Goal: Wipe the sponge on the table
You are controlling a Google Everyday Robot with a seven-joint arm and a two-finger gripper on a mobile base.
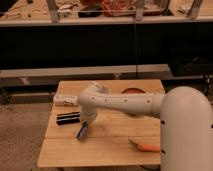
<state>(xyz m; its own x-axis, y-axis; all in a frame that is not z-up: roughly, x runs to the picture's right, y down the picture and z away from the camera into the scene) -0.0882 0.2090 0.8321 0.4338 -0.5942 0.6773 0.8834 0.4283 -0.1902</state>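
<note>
The sponge (81, 131) is a small dark slab with a bluish face, tilted with its lower end on the light wooden table (107, 152), left of centre. My gripper (86, 124) hangs from the white arm that reaches in from the right. It sits right over the sponge's upper end and is shut on it. The arm's wrist hides the fingers' upper part.
A long black bar-shaped block (67, 118) lies just left of the gripper. A white flat object (64, 100) sits behind the block. A red dish (133, 91) is at the back right, and a carrot (145, 147) lies near the front right. A dark shelf stands behind the table.
</note>
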